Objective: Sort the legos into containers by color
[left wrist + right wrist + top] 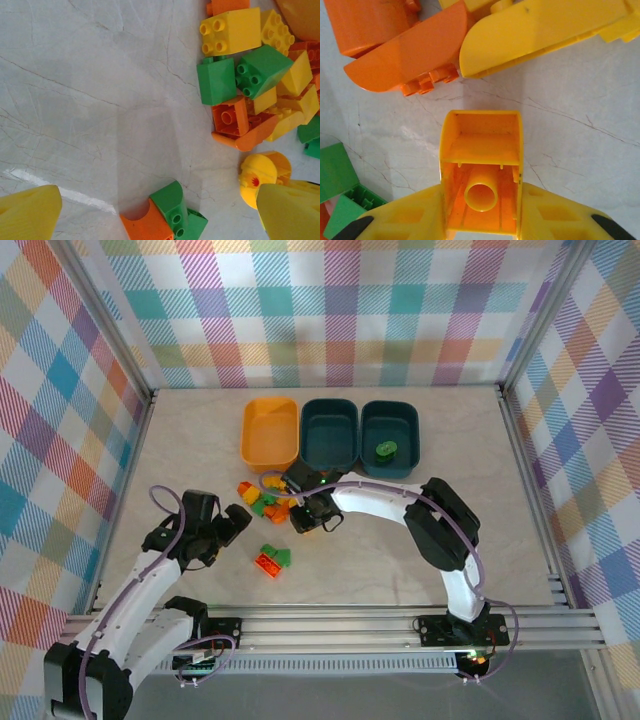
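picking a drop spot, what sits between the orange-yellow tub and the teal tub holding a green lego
The other dark teal tub, in line between the orange-yellow tub and the right teal tub with the green lego; top view shows it.

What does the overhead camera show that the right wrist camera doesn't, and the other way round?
Overhead adds the layout: an orange-yellow tub, a middle teal tub, a right teal tub holding a green piece, and the left gripper near the lego pile. The right wrist view adds close detail: a hollow yellow brick pinched between yellow fingers, its open underside facing the camera, and an orange curved brick just beyond. Both share the right gripper at that pile on the pale table.
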Tool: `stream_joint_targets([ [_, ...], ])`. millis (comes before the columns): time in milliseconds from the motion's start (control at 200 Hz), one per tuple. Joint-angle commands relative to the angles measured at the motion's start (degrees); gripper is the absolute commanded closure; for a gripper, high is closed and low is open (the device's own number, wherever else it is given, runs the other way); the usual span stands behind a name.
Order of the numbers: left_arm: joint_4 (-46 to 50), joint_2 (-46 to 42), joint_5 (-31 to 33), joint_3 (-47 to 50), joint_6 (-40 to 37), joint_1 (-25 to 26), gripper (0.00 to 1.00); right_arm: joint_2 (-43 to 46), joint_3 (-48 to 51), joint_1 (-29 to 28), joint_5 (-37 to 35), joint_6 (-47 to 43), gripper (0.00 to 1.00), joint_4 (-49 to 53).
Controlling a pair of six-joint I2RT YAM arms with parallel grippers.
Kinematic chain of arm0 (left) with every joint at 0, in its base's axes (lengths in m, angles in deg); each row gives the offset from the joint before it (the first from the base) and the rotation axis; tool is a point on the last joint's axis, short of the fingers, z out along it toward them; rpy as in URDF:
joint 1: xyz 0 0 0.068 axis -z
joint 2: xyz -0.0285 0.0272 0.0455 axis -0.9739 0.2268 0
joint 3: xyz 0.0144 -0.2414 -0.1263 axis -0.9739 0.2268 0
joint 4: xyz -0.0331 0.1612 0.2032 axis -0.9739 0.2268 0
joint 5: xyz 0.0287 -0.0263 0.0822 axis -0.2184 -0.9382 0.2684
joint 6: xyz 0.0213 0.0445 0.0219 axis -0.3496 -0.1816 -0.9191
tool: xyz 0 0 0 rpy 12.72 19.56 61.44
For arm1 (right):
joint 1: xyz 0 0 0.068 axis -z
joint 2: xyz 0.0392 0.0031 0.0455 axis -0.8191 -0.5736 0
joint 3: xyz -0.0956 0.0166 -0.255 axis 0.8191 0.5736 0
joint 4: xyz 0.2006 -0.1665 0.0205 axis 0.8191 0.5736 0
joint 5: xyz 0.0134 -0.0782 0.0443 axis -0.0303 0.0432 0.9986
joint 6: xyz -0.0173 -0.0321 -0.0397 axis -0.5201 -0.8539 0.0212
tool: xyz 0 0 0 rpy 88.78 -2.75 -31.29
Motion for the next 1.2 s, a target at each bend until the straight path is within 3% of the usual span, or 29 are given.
stream_joint_targets([
  [0, 1.30, 0.61, -0.80, -0.27, -1.21, -0.88, 0.00, 5.42, 2.01, 0.15, -2.17, -1.12, 0.67, 1.85],
  [175, -1.06, -0.02, -6.11, 2.91, 5.61, -0.72, 0.00, 11.43, 3.00, 2.53, -3.89, -0.60, 0.68, 1.53],
  [270, -5.38, -1.26, -11.16, 5.70, 11.87, 0.47, 0.03, 13.08, 0.66, 6.91, -3.82, -1.12, 0.69, 0.93],
  [350, -4.29, -1.80, -10.30, 5.15, 15.87, 3.95, 0.04, 12.33, -2.49, 11.46, -3.87, -1.42, 0.69, 0.62],
  [540, -1.74, -6.41, -6.45, 5.37, 21.79, 10.67, 0.05, 4.91, -10.79, 20.80, -1.30, -0.26, 0.68, -0.64],
  [675, -2.50, -8.87, -5.16, 7.64, 23.12, 12.73, 0.08, -2.48, -19.28, 23.18, -0.06, -0.53, 0.67, 0.05],
  [775, -4.36, -6.02, -6.83, 8.52, 22.44, 14.23, 0.09, -7.93, -26.33, 24.46, 1.60, -0.46, 0.65, 2.21],
  [845, -5.10, -2.70, -7.56, 8.29, 21.48, 15.22, 0.09, -11.34, -31.19, 24.75, 1.91, -0.92, 0.61, 4.23],
  [955, -5.69, 0.70, -7.77, 7.43, 20.09, 15.95, 0.09, -14.33, -36.82, 24.84, 1.98, -1.65, 0.40, 7.14],
  [1085, -5.18, 1.24, -6.03, 6.76, 19.00, 16.08, 0.10, -11.73, -36.74, 24.84, 0.86, -2.21, 0.33, 7.25],
  [1200, -6.19, 1.39, -4.94, 7.34, 18.85, 16.01, 0.14, -5.06, -29.74, 24.84, 0.23, -2.38, 0.29, 4.27],
])
